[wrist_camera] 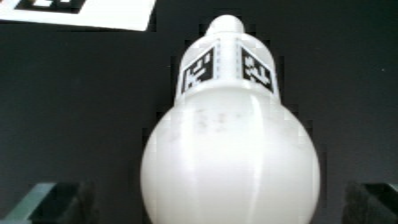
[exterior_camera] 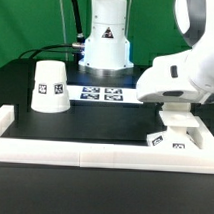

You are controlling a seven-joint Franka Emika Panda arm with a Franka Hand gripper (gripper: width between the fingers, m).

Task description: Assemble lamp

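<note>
The bulb (wrist_camera: 231,150) fills the wrist view. It lies on the black table with its tagged neck (wrist_camera: 231,65) pointing away from the camera. My gripper (wrist_camera: 210,205) is open, and its dark fingers (wrist_camera: 48,203) stand either side of the bulb's round body with a gap on each side. In the exterior view my gripper (exterior_camera: 175,109) hangs low at the right and hides the bulb. The small base (exterior_camera: 166,140), tags on its sides, sits just in front of it. The tapered shade (exterior_camera: 48,85) stands mouth down at the left.
The marker board (exterior_camera: 102,94) lies in front of the robot's pedestal (exterior_camera: 105,50). White border rails run along the front (exterior_camera: 93,155) and the left (exterior_camera: 6,122). A flat white tagged piece (wrist_camera: 71,12) shows beyond the bulb; I cannot tell which part it is.
</note>
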